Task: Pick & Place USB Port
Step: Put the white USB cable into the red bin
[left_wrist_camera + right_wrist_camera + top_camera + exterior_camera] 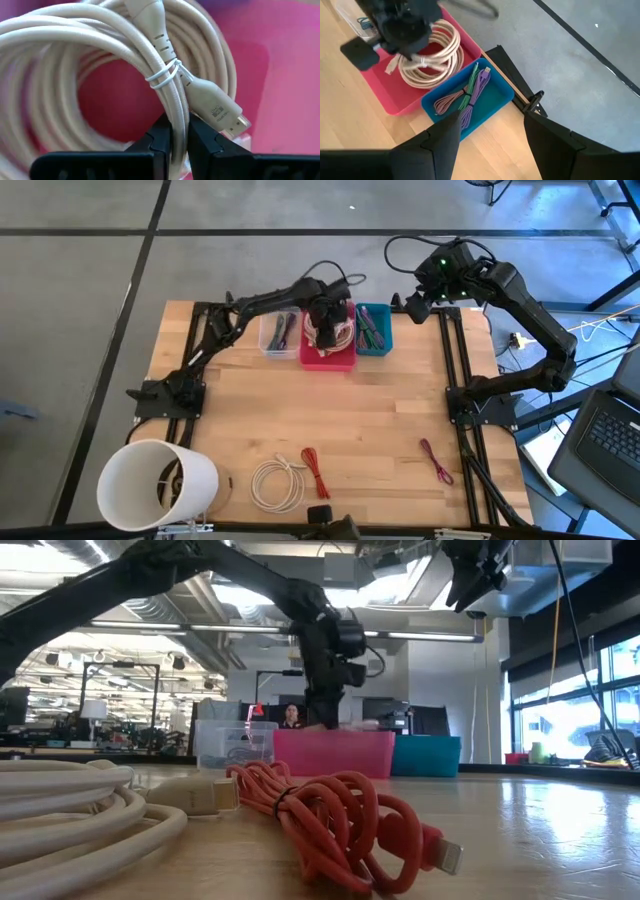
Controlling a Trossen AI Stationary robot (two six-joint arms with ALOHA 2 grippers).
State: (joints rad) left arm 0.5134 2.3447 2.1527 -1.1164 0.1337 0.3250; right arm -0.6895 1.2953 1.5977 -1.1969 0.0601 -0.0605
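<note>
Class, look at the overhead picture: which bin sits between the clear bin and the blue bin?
The pink bin, holding a coiled beige cable, as the high view shows.

Three bins stood side by side at the table's (400,410) far edge: the left bin (268,338), the middle bin (327,360) and the right bin (375,345). A coiled cable (427,55) sat in the middle bin under the left claw (322,320), and bundled cables (465,97) lay in the right bin. Near the front edge lay another coil (277,483) with a small cable (316,472) just to its right, and a further cable (436,459) well to the right. A cup (155,485) lay at the front left corner.
</note>
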